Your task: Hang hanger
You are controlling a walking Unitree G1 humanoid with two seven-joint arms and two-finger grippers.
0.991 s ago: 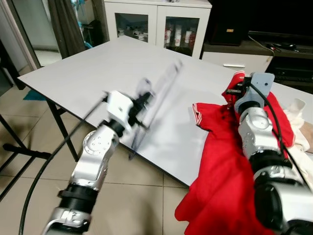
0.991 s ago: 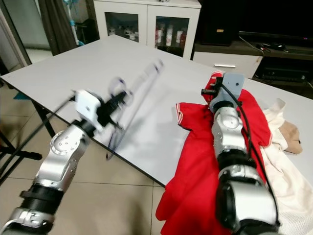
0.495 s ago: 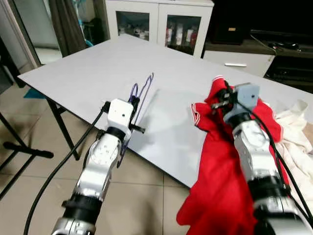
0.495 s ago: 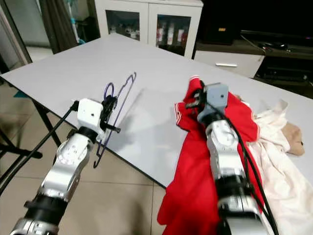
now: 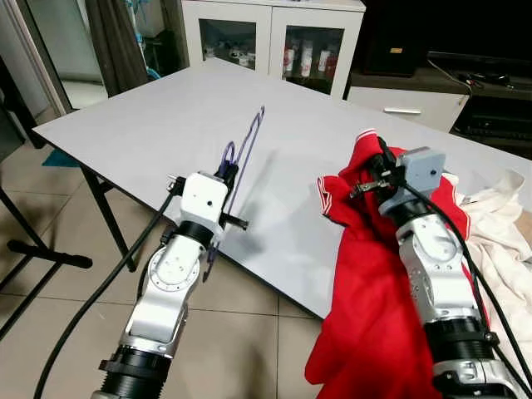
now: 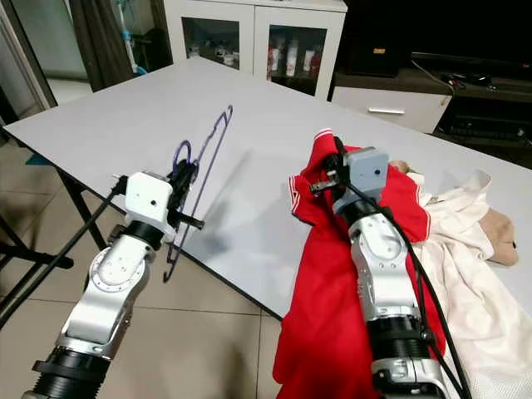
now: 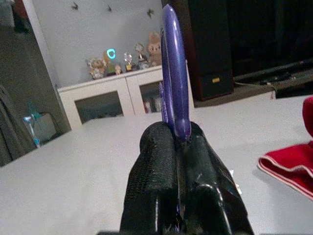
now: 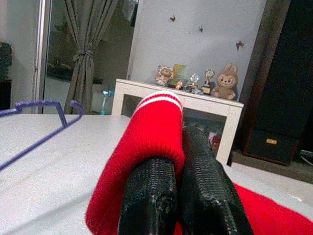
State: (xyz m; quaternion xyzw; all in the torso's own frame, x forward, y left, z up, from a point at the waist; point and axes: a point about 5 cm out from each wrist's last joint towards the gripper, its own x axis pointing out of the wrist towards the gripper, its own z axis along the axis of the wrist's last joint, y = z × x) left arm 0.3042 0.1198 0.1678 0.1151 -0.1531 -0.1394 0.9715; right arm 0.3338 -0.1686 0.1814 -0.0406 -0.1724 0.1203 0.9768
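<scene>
A wide pale grey bench [image 5: 166, 116] stands on black folding legs [image 5: 104, 220] over a floor of beige tiles [image 5: 50, 316]. Behind it sits a white cabinet [image 5: 270, 37] with glass doors and bottles inside; small figurines [image 8: 195, 83] line its top. To its right runs a low dark media unit [image 5: 449, 83] beneath a large black screen [image 5: 449, 29]. A dark curtain [image 5: 112, 41] hangs at the far left beside a bright doorway [image 5: 58, 50]. The back wall [image 8: 205, 34] is pale, with small dark decorations.
</scene>
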